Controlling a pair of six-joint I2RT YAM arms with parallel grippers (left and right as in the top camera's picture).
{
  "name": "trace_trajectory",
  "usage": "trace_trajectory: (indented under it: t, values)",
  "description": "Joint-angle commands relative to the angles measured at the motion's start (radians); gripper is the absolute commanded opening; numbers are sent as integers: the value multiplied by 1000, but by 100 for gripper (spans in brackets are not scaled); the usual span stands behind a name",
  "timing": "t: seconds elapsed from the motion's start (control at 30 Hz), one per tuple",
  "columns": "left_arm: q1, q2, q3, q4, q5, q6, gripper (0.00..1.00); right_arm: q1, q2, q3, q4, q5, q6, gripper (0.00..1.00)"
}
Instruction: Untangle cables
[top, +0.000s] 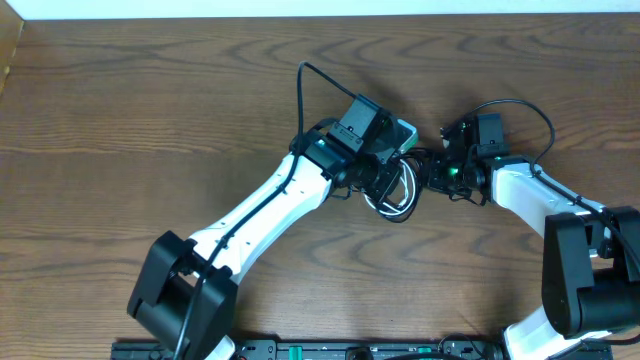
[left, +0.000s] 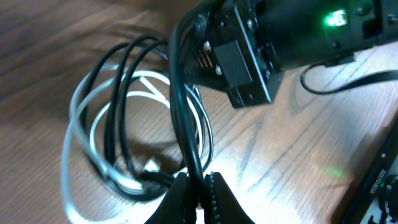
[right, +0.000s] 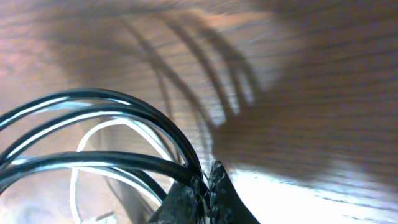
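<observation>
**Left pincer (top: 388, 183) and right pincer (top: 430, 172) both pinching the cables (top: 400, 203) at mid-table**

Left pincer is pointing in from the near left. It is sitting over a small coil of cables that is lying on the wooden table (top: 150, 100) just right of centre. Right pincer is pointing in from the right and is meeting the same coil at its far right edge. The two pincers are sitting just beside each other, with the coil showing on the near side of the left one.

The overhead view is giving only this layout. The coil is appearing as a small ring of dark and pale loops, partly hidden under the left wrist, and neither grip is showing clearly.

The left wrist view is showing the grip itself. Left pincer (left: 198, 186) is clamping one of the black cables (left: 180, 118), which is rising from between its closed tips. The white cord (left: 70, 134) is looping on the table to the left, crossing other black loops. The right wrist housing (left: 249, 56), with a green light (left: 336, 18) glowing, is filling the upper right close over the coil.

The right wrist view is showing the other grip. Right pincer (right: 208, 186) is closed on the black cables (right: 112, 98), which are arcing in from the left and converging at its tips. The white cord (right: 118, 124) is curving beneath them, and whether it is also in the grip cannot be told. The table behind is appearing blurred.
</observation>
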Motion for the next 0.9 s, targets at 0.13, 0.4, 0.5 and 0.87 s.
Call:
trace_trajectory:
  t: [0.13, 0.4, 0.5, 0.87]
  values:
    - [2, 130, -18, 102, 35, -36, 8, -8, 12, 0, -1, -80, -32, 1]
    - [5, 214, -17, 148, -47, -46, 7, -8, 12, 0, -1, -61, -53, 1]
    - [6, 203, -9, 148, -92, -69, 31, -8, 12, 0, -2, -23, -54, 1]
    - [38, 142, 2, 132, -146, -148, 58, -8, 12, 0, -2, -21, -54, 1]
